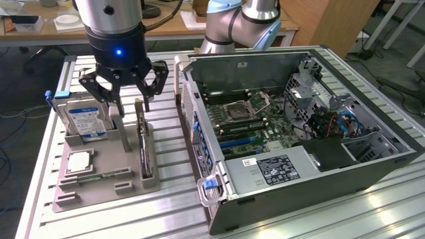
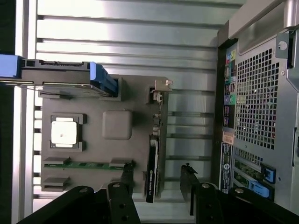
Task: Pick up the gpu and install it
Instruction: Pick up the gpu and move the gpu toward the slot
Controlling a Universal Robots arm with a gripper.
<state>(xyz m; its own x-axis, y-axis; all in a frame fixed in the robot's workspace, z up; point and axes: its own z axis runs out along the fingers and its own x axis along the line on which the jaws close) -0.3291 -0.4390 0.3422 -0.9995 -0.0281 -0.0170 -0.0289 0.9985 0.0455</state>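
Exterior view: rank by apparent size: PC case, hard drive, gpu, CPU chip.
1. PC case, by far the largest.
2. hard drive.
3. gpu, standing edge-on, so its rank against the hard drive is unsure.
4. CPU chip, smallest.

The holder [image 1: 89, 195] walls hide the gpu [image 1: 146, 149] lower half.

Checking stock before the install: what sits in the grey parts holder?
In the holder: the gpu on edge in its slot, a hard drive upright, a CPU chip flat and a memory stick on edge. Slot walls cover the gpu's lower edge.
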